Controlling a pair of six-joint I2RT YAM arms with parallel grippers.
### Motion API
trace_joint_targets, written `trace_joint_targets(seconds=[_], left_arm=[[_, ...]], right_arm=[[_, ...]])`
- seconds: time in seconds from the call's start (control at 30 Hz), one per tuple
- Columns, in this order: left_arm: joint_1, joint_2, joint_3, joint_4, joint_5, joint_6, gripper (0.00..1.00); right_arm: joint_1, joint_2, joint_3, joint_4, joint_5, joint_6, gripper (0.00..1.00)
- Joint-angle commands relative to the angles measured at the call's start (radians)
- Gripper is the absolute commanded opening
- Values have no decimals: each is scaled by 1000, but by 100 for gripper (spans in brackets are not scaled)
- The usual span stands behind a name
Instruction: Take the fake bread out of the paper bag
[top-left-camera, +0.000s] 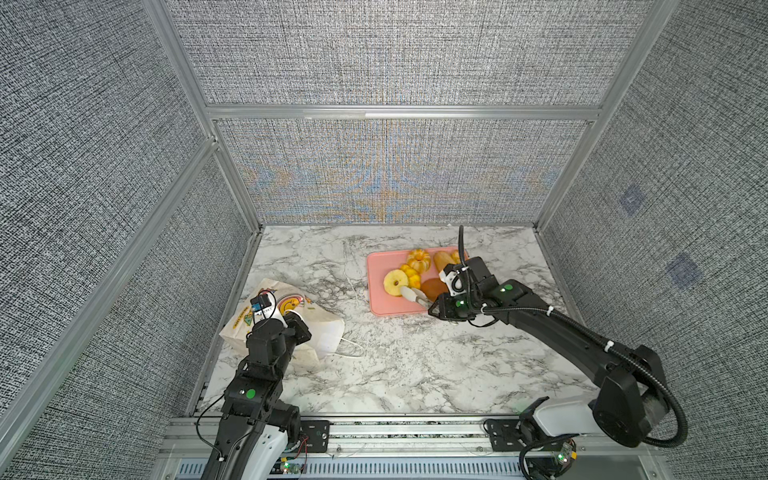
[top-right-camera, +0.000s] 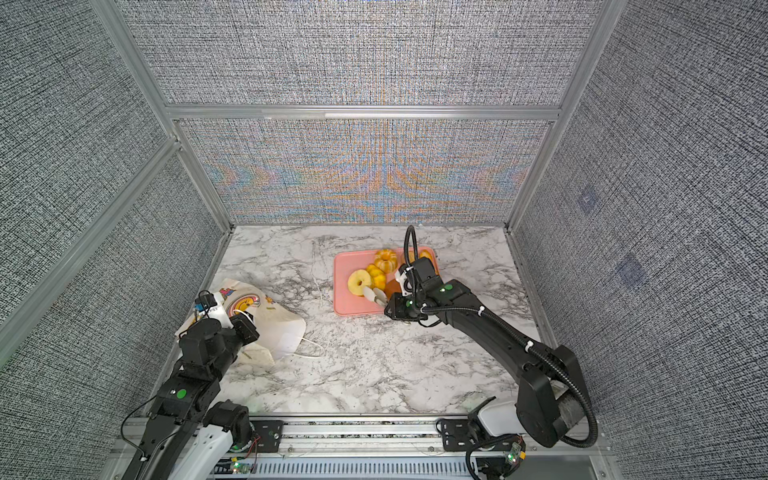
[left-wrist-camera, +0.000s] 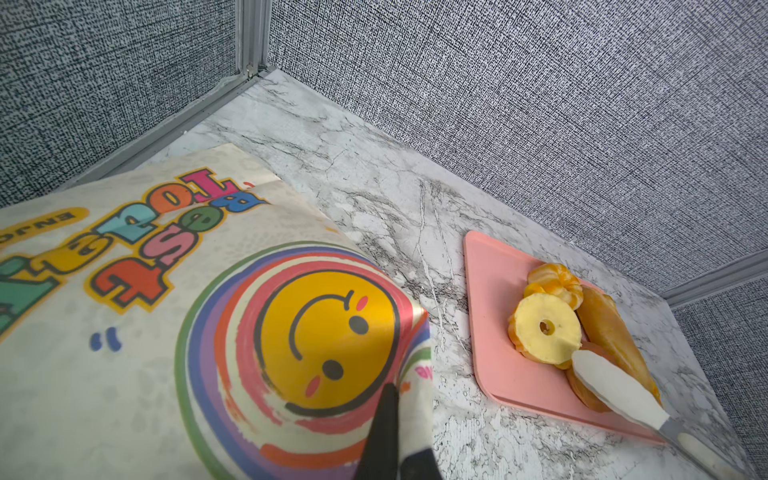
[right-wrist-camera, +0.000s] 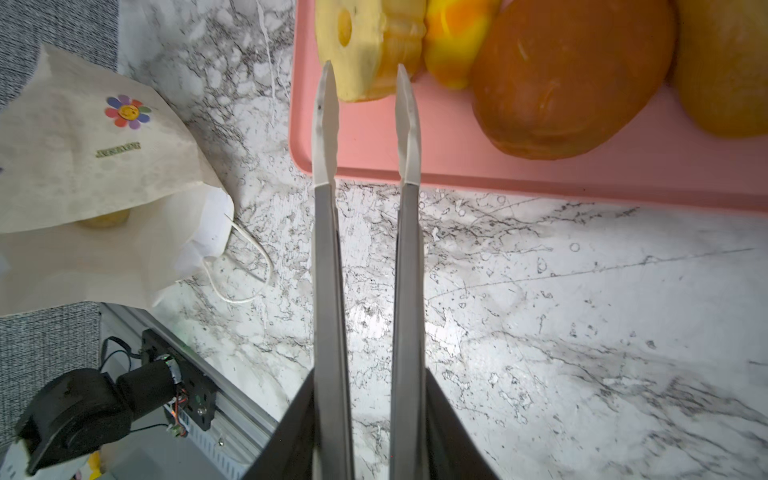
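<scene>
Though glossy golden toy breads sit on the pink tray, one yellow bread remains in the cream paper bag the left gripper pinches; right gripper clasps metal tongs.

Left arm bent low, jaws pinched together; right arm stretched forward, jaws gripping, slightly apart.

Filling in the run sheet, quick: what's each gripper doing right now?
Left gripper: closed, pinching the paper bag.
Right gripper: closed on the tongs, whose tips stand apart.
</scene>
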Motion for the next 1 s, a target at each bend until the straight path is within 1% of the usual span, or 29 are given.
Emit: trace_joint_targets(seconds=[0.0, 0.13, 0.3, 0.53, 0.7, 0.97], left_arm=[[1, 2, 8, -21, 10, 4, 0], [0, 7, 10, -16, 12, 4, 0], [2, 15, 17, -12, 10, 13, 0], [1, 15, 20, -14, 7, 27, 0], [1, 17, 13, -7, 10, 27, 0], [2, 26, 11, 4, 15, 30, 0]], right_arm=[[-36, -3, 15, 50, -69, 15, 34], [-58, 26, 49, 38, -63, 20, 33], [-60, 82, 116, 7, -50, -2, 31], [-60, 142, 197, -75, 10, -49, 29], [-60, 165, 233, -112, 30, -73, 29], [-60, 179, 264, -122, 29, -89, 29]])
